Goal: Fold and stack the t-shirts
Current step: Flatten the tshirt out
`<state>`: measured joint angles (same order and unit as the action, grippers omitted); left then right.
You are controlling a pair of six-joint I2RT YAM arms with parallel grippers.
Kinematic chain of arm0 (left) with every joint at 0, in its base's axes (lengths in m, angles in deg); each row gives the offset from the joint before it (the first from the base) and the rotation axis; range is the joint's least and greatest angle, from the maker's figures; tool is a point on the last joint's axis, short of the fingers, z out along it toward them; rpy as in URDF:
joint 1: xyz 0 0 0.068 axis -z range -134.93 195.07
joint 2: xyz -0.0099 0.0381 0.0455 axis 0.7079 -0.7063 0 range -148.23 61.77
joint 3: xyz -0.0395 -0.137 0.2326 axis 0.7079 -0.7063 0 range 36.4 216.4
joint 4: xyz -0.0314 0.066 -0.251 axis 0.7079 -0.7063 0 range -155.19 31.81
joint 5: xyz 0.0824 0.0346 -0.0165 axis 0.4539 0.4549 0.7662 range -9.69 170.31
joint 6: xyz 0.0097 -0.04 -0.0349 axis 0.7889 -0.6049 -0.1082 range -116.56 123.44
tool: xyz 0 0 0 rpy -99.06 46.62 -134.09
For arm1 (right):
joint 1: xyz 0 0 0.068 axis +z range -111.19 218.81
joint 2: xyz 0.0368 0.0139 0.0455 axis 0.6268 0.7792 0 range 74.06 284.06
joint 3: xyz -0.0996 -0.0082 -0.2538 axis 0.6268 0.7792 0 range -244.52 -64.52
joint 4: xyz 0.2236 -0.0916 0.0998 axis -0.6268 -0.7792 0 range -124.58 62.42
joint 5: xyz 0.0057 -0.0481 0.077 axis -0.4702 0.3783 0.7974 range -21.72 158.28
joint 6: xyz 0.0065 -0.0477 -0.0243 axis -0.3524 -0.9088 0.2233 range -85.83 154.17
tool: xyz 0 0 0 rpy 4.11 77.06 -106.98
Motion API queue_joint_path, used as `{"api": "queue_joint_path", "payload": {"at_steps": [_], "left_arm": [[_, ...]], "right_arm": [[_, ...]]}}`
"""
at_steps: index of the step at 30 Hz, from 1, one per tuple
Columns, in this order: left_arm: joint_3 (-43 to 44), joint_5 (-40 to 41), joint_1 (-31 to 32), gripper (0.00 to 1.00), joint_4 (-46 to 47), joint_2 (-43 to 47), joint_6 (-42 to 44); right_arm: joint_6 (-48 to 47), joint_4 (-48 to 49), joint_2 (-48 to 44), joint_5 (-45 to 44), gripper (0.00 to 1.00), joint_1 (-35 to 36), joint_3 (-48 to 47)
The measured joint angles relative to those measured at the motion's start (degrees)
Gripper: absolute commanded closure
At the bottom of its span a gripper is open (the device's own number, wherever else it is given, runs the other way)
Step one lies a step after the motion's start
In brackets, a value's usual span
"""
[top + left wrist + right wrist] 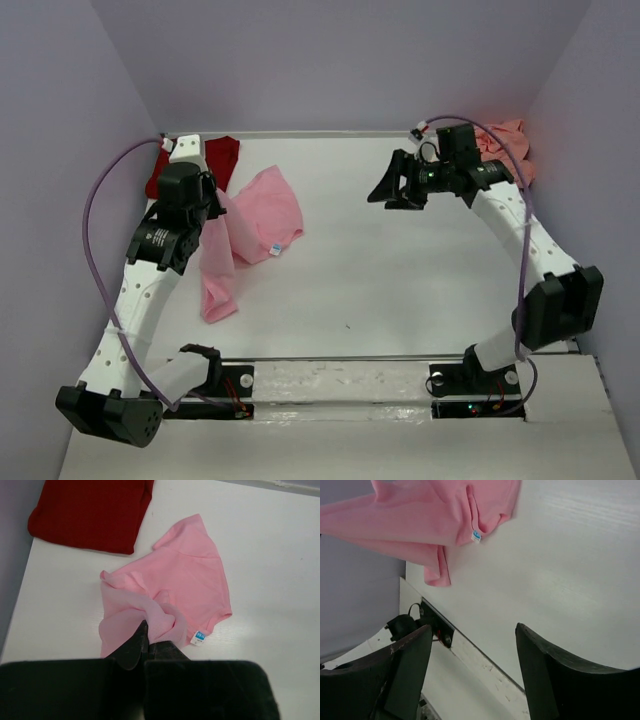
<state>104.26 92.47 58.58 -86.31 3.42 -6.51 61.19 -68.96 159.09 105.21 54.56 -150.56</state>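
Grip of my left gripper: the jaws are pressed together and pinch a fold of the light pink t-shirt; the cloth bunches around the tips.
Left wrist: it leans forward over the left part of the table, with the gripper pointing forward and slightly down.
Left arm: from its base at the near edge it bows out to the left, then comes back in over the cloth.
Light pink t-shirt: it is crumpled on the left side of the table, partly lifted at my fingers, with one end trailing toward the near edge. Its white neck label is at the hem beside me.
Dark red t-shirt: it lies flat in the far left corner, just beyond the pink one.
Right gripper: the jaws are spread wide and hold nothing, above bare table.
Right arm: the elbow is out to the right, and the wrist is turned so the fingers point left.
Salmon-pink t-shirt: it is in the far right corner, behind my right wrist.
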Motion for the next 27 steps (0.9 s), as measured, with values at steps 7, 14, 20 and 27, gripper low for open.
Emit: {"api": "queue_joint_path", "payload": {"at_steps": [7,14,20,27], "left_arm": [[0.0,-0.2,0.0,1.0,-0.9,-1.1,-0.3],[0.7,-0.5,0.0,1.0,-3.3,-3.8,-0.7],[1.6,0.0,0.0,1.0,-6.6,-6.3,-2.2],[1.6,0.9,0.0,1.0,-8.8,-4.4,-4.2]], "right_arm": [[2.2,3.6,10.9,8.9,0.37,1.5,4.5],[2.6,7.1,20.9,13.0,0.37,10.6,-4.7],[2.5,8.1,29.4,14.1,0.37,15.8,-9.9],[1.5,8.7,38.7,14.3,0.37,15.4,-18.9]]}}
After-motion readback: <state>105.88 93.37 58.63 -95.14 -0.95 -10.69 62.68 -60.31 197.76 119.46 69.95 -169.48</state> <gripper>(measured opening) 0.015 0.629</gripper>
